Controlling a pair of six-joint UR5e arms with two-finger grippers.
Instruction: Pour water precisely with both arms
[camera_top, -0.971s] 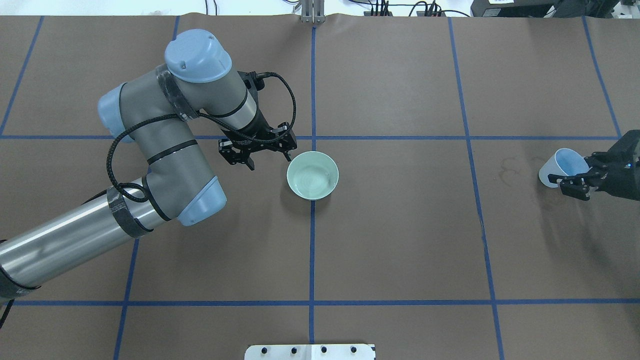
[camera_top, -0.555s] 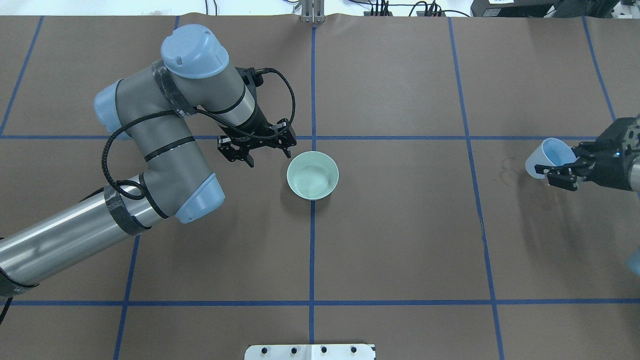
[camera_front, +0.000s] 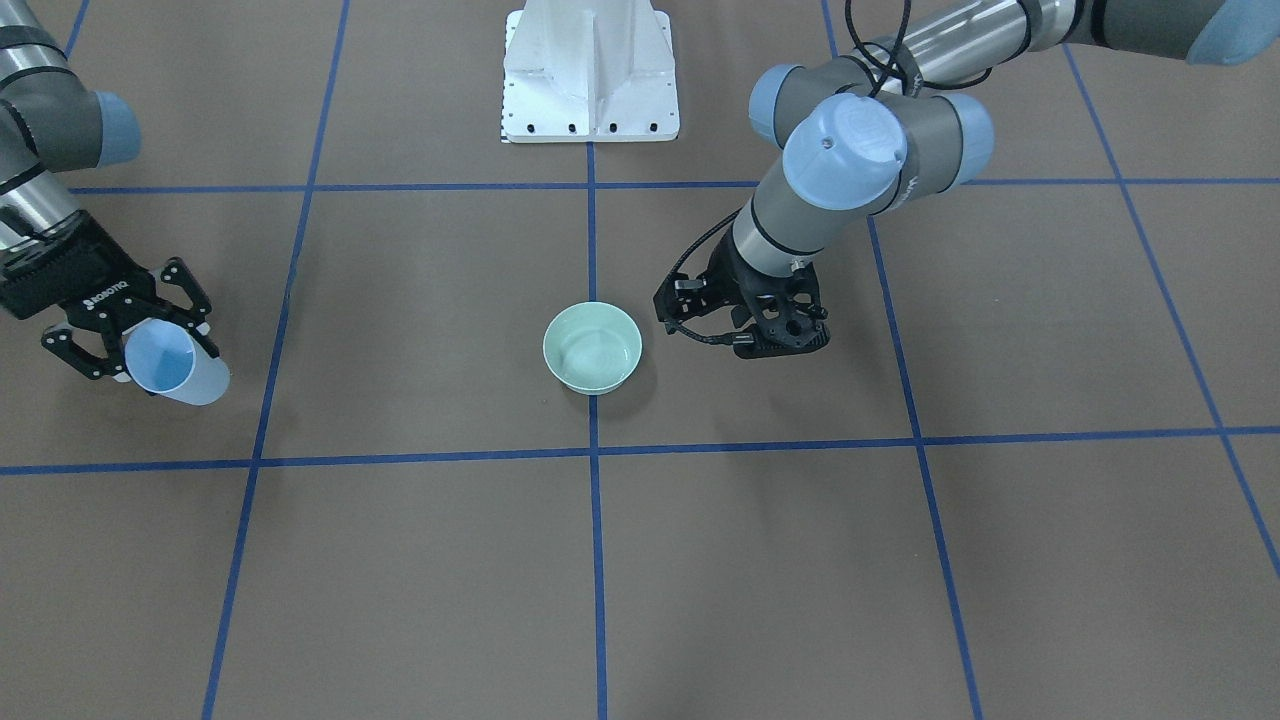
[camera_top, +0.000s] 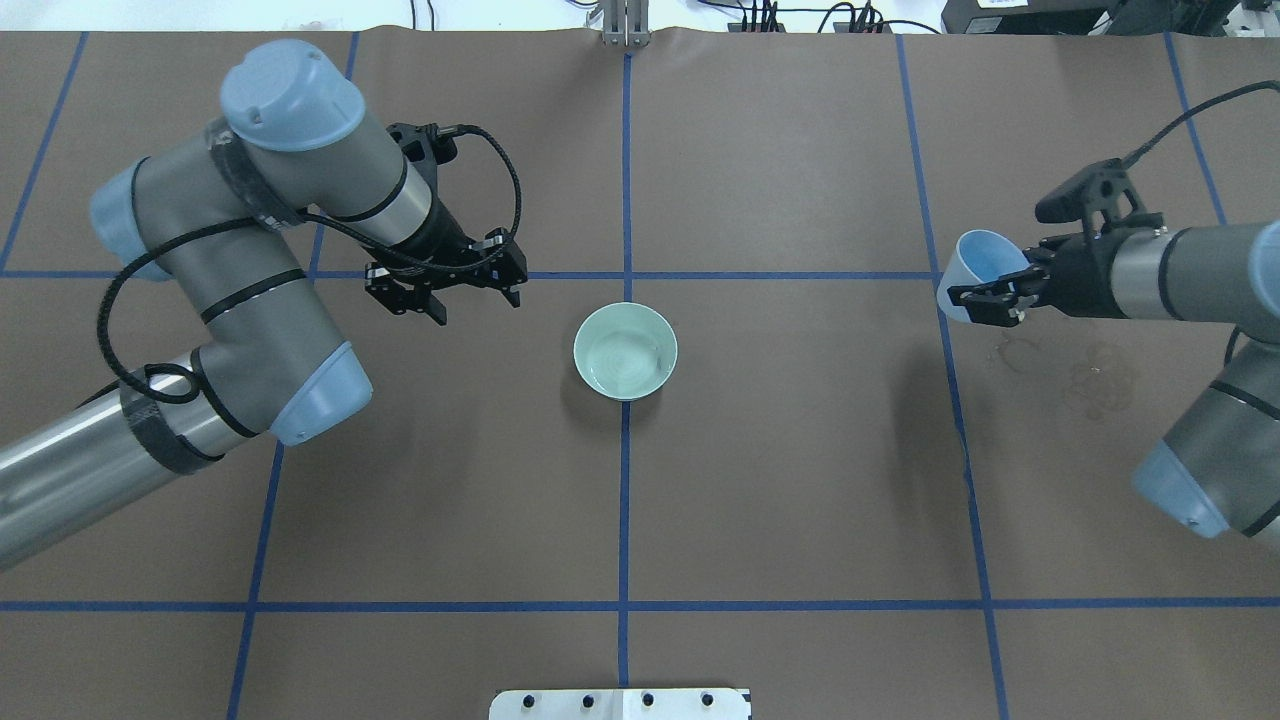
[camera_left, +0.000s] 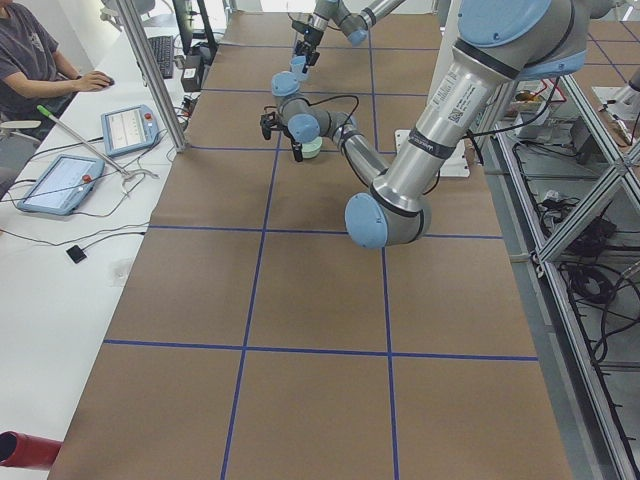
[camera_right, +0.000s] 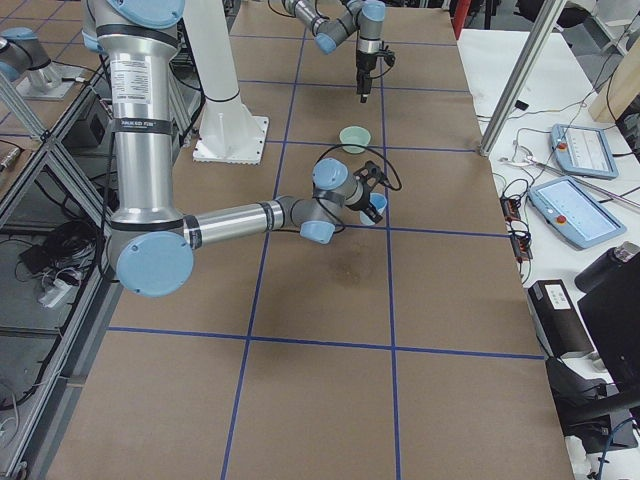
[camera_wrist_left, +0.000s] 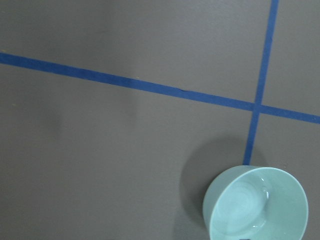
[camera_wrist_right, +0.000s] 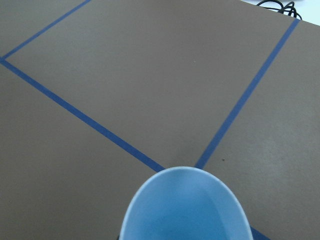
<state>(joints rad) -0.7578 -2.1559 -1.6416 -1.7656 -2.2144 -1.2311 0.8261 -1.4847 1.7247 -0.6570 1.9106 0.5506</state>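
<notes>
Pale-green bowl (camera_top: 625, 351) stands upright on the brown paper-covered table (camera_top: 800, 480), sitting on the centre blue tape line (camera_top: 623, 520) just on the robot's side of a tape crossing. No water shows in the bottom of the bowl. Left gripper (camera_top: 477, 306) points down at the table beside the bowl on the robot's left, near it but not touching; its fingers are spread and nothing is between them. Right gripper (camera_top: 998, 296) is clamped on a light-blue cup (camera_top: 974, 272), one finger on each side of the wall. The cup is tilted, its mouth facing up and toward the wrist, and appears to be clear of the table. Its inside reads plain blue from the right wrist view; cannot tell whether it holds any liquid. Cup and bowl are well apart. Dried ring-shaped stains (camera_top: 1098, 378) mark the paper near the right gripper. White bolted pedestal (camera_front: 590, 75) sits at the robot's edge.
</notes>
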